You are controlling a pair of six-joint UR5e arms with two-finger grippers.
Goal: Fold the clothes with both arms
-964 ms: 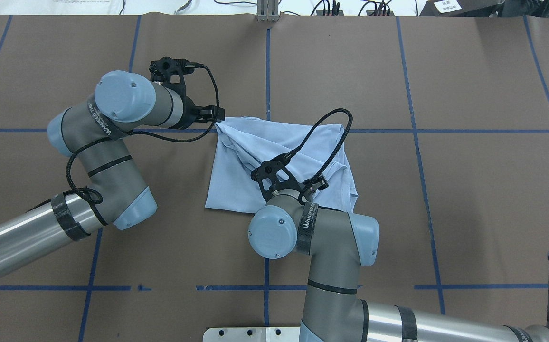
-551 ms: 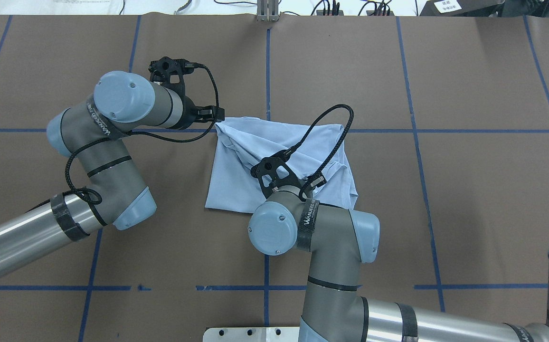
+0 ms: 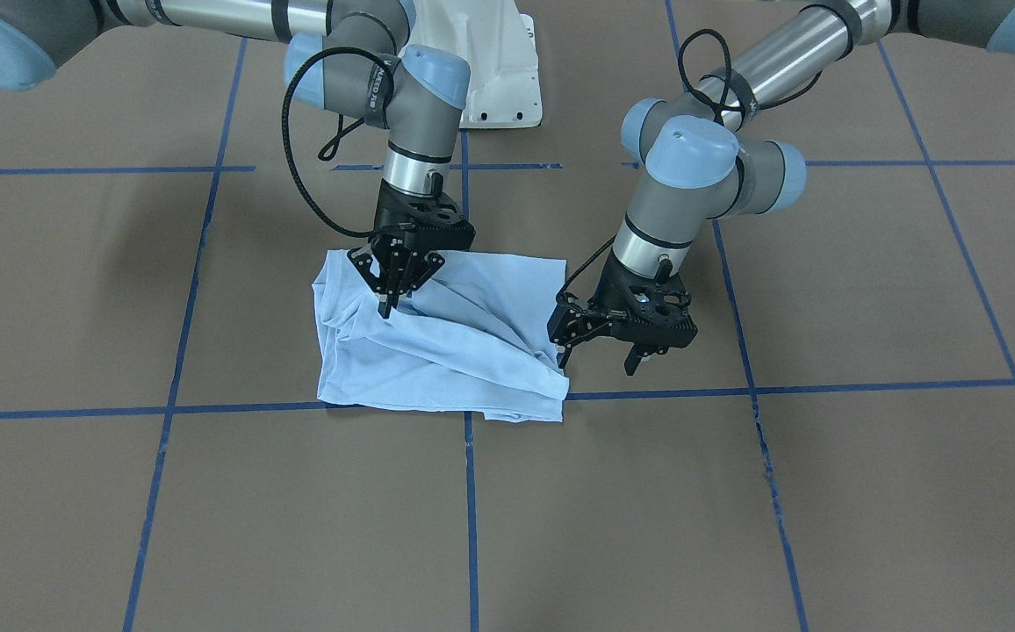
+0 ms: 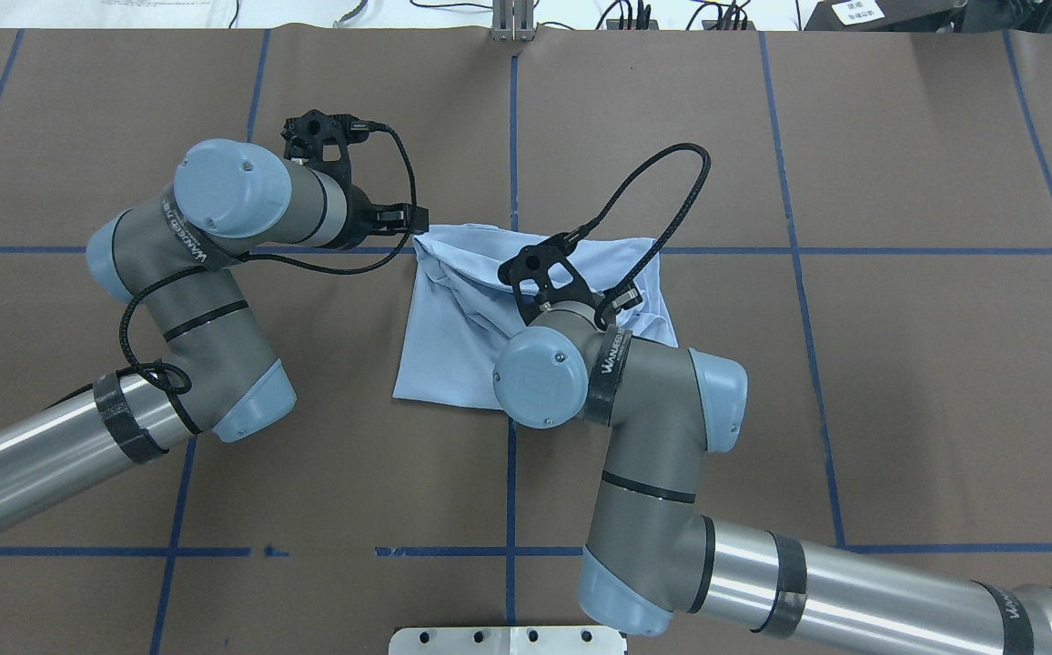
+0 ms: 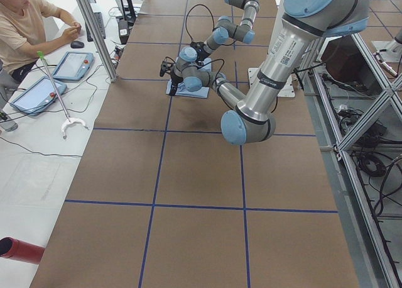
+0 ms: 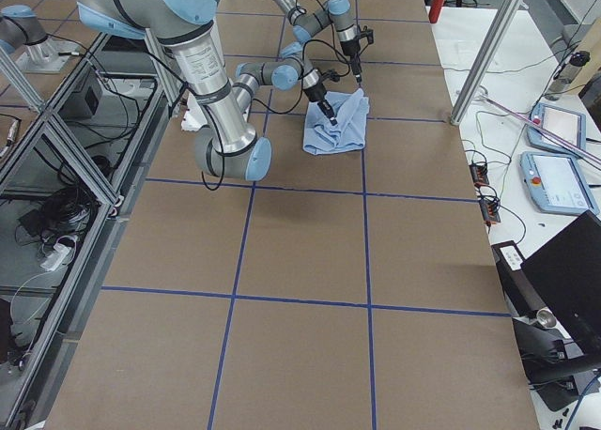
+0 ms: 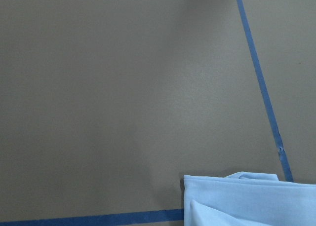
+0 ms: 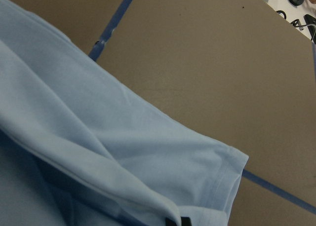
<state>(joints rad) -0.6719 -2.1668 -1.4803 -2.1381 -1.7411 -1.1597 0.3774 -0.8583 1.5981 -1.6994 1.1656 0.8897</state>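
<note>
Pinching the T-shirt (image 3: 446, 364) between narrowed fingers of the right gripper (image 3: 385, 305), hanging the left gripper (image 3: 597, 362) wide and empty beside it; risking one-sided dragging, bunching thin fabric.

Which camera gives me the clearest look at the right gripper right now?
Exterior front-facing: the right gripper stands unobstructed, fingers pinched together on the light blue T-shirt. Overhead, its own wrist covers the fingers. Both side views show it too small to judge. Its wrist camera shows fabric, bare table and dark fingertip edges.
</note>
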